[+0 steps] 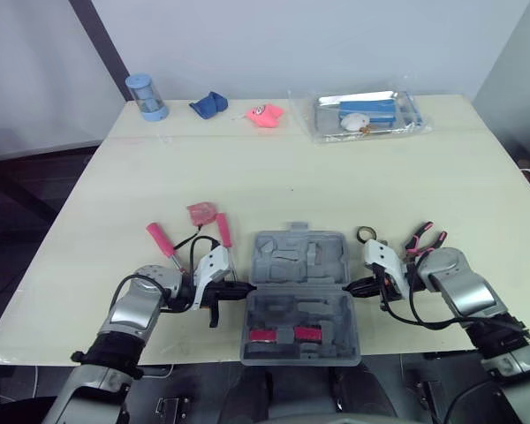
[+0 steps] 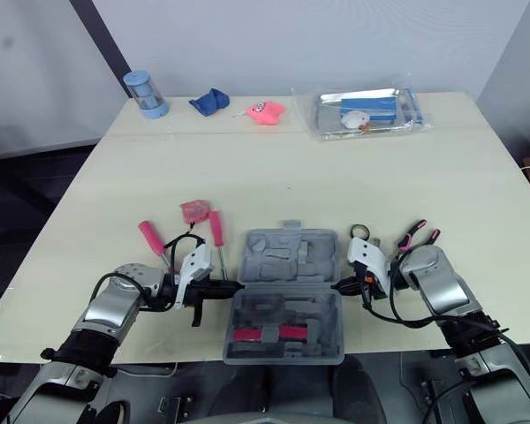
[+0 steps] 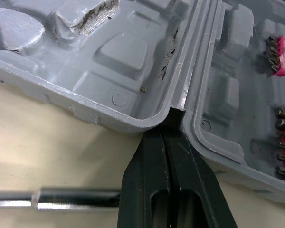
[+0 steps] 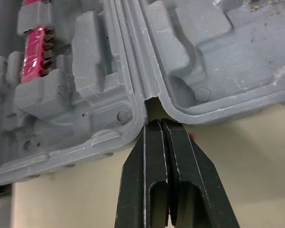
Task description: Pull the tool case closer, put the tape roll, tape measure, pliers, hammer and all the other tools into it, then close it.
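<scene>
The open tool case [image 1: 300, 296] already lies at the bench's [image 1: 291, 168] six o'clock edge. The left gripper [image 1: 246, 288] at its nine o'clock and the right gripper [image 1: 355, 286] at three meet the hinge, jaws pressed together, empty. Pliers [image 1: 424, 238] and screwdrivers [image 1: 223, 230] lie outside; packing and closing remain.

Tight on both flanks of the open tool case [image 1: 300, 256]: left gripper [image 1: 247, 288], fingers pressed together, sits at its left hinge notch with screwdrivers [image 1: 223, 229] just behind, right gripper [image 1: 353, 286] likewise at the right notch with tape roll [image 1: 366, 234] and pliers [image 1: 421, 238] behind, while the table [image 1: 291, 168] beyond the lid lies wide open.
</scene>
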`<move>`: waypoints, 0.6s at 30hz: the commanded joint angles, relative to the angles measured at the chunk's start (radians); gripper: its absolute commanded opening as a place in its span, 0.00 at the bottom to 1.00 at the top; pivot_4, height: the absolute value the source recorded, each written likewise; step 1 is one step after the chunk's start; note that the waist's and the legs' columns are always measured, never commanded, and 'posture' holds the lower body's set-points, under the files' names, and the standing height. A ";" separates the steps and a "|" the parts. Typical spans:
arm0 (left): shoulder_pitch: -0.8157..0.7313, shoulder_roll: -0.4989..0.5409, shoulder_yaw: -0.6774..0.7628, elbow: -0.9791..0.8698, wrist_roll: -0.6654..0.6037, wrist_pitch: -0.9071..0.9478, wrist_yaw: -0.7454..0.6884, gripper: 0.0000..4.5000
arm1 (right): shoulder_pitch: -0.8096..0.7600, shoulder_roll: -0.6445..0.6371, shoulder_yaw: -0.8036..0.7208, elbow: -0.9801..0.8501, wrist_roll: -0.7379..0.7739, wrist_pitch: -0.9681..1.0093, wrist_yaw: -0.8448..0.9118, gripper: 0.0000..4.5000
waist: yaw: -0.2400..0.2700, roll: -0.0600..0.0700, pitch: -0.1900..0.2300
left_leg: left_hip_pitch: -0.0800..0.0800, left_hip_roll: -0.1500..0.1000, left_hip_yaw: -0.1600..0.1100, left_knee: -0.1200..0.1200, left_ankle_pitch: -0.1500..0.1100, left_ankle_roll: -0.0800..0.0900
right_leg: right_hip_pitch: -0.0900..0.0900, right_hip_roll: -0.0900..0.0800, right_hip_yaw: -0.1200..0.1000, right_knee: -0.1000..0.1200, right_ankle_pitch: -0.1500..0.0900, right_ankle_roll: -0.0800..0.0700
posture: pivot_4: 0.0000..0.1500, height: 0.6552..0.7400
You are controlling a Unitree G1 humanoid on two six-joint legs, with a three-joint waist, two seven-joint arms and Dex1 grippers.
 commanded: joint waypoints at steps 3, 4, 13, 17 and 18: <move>0.029 0.027 -0.030 -0.056 -0.009 0.006 -0.050 0.00 | 0.032 -0.014 -0.001 -0.098 0.057 0.053 -0.027 0.01 | 0.008 0.000 0.000 | 0.000 0.000 0.000 0.000 0.000 0.000 | 0.000 0.000 0.000 0.000 0.000 0.000 | 1.00 1.00; 0.032 0.031 -0.031 -0.061 -0.010 0.007 -0.052 0.00 | 0.039 -0.016 0.000 -0.109 0.063 0.063 -0.032 0.01 | 0.009 0.000 0.000 | 0.000 0.000 0.000 0.000 0.000 0.000 | 0.000 0.000 0.000 0.000 0.000 0.000 | 1.00 1.00; 0.064 0.050 -0.042 -0.090 -0.009 0.008 -0.066 0.00 | 0.089 -0.041 0.017 -0.186 0.112 0.131 -0.061 0.01 | 0.012 0.000 0.000 | 0.000 0.000 0.000 0.000 0.000 0.000 | 0.000 0.000 0.000 0.000 0.000 0.000 | 1.00 1.00; 0.069 0.051 -0.046 -0.094 -0.007 0.007 -0.069 0.00 | 0.100 -0.055 0.027 -0.207 0.131 0.154 -0.067 0.01 | 0.012 0.000 0.000 | 0.000 0.000 0.000 0.000 0.000 0.000 | 0.000 0.000 0.000 0.000 0.000 0.000 | 1.00 1.00; 0.070 0.052 -0.048 -0.095 -0.005 0.007 -0.071 0.00 | 0.102 -0.057 0.029 -0.210 0.134 0.157 -0.069 0.01 | 0.012 0.000 0.000 | 0.000 0.000 0.000 0.000 0.000 0.000 | 0.000 0.000 0.000 0.000 0.000 0.000 | 1.00 1.00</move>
